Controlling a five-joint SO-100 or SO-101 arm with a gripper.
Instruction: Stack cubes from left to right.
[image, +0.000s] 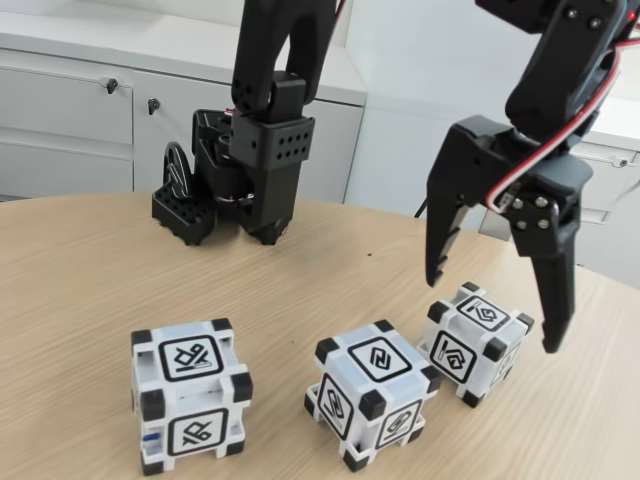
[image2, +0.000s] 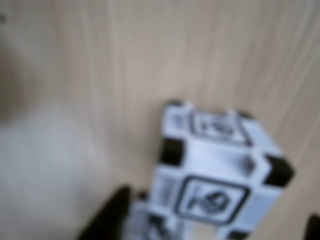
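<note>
Three separate cubes (image: 190, 395) on table

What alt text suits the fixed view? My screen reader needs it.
An open black gripper hangs above the right cube of three white cubes in a row with the middle cube and left cube on a wooden table.

White cubes (image: 378, 405), black corners, black-framed glyphs.

Table (image: 90, 270): light wood-grain laminate, smooth, matt with faint sheen. Cubes, left (image: 190, 395), middle (image: 372, 405), right (image: 477, 338): white plastic, slightly glossy, black matt corner blocks. Gripper (image: 493, 312) and arm: black plastic, matt, fine printed texture; metal screws. Far cabinets (image: 70, 120): smooth grey-white, satin.
</note>
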